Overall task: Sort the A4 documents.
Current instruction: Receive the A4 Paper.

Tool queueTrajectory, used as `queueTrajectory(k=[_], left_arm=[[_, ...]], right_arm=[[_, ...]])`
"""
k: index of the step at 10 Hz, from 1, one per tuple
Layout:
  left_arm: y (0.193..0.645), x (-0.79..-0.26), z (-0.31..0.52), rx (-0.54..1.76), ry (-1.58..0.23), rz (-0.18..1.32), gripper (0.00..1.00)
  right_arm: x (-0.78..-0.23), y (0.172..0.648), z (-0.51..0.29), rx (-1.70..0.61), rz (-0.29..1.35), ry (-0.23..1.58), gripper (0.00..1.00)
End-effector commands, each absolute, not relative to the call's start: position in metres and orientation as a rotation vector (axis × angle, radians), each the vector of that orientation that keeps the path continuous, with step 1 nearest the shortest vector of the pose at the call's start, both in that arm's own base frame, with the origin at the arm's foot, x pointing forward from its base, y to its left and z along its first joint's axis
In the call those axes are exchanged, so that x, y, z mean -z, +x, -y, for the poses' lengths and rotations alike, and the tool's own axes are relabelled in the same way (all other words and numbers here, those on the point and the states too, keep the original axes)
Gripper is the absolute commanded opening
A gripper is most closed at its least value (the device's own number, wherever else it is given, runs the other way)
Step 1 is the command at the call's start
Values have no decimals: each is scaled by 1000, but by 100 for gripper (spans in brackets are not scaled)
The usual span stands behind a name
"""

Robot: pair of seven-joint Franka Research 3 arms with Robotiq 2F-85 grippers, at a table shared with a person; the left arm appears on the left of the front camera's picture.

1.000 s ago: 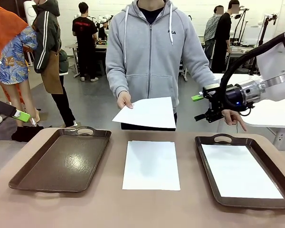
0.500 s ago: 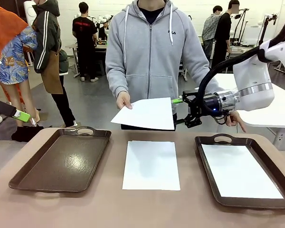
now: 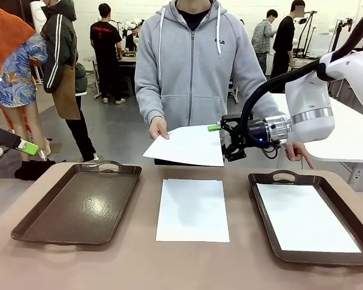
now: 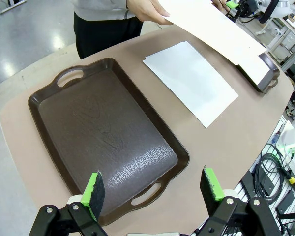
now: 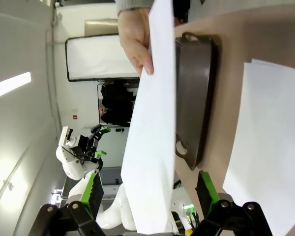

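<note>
The only readable print is small dark lettering, "FILA", on the chest of the person's grey hoodie (image 3: pixel 190 66). All the sheets are blank white.

The person's hand (image 3: pixel 158 128) holds one thin sheet (image 3: pixel 186 145) by its left corner. It lies nearly flat in the air above the far edge of the worktop (image 3: pixel 139 266). The right gripper (image 3: pixel 222 143) is at this sheet's right edge with its jaws spread. In the right wrist view the sheet passes edge-on between the green pads (image 5: pixel 94 192), and I cannot tell whether either pad touches it.

A small stack of sheets lies flat on the bare worktop between the two trays, touching neither. Another sheet (image 3: pixel 305 217) lies inside the right tray (image 3: pixel 260 178), with a dark margin showing around it.

The left tray (image 3: pixel 78 202) is dark brown and glossy with a faint grain. It has rounded corners, a raised rim and a slot handle at each short end. The left gripper (image 4: pixel 155 179) hangs above the tray's end away from the person, jaws spread and holding nothing.

The worktop is tan and matte with rounded corners. Bare strips run on either side of the stack and along the near edge in front of both trays.
</note>
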State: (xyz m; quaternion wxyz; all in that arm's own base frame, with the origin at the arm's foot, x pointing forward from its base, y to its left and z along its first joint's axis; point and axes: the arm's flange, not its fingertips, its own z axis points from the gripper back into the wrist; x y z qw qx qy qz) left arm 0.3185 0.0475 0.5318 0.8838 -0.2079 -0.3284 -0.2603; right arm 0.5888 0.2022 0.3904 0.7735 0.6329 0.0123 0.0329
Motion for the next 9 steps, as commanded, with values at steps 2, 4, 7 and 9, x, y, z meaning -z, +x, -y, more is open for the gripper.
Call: queueTrajectory(k=[2,4,7,9], left_arm=[[320,-530,-49,552,-442,693,100],[320,-530,-49,552,-442,693,100],[320,-530,-49,552,-442,693,100],[320,-530,-49,552,-442,693,100]], right_arm=[[-390,577,-210,-78,68,1388,100],[-390,577,-209,-75,62,1397,100],[-389,575,-206,-62,16,1431,100],[-390,573,-206,-80,19,1436,92]])
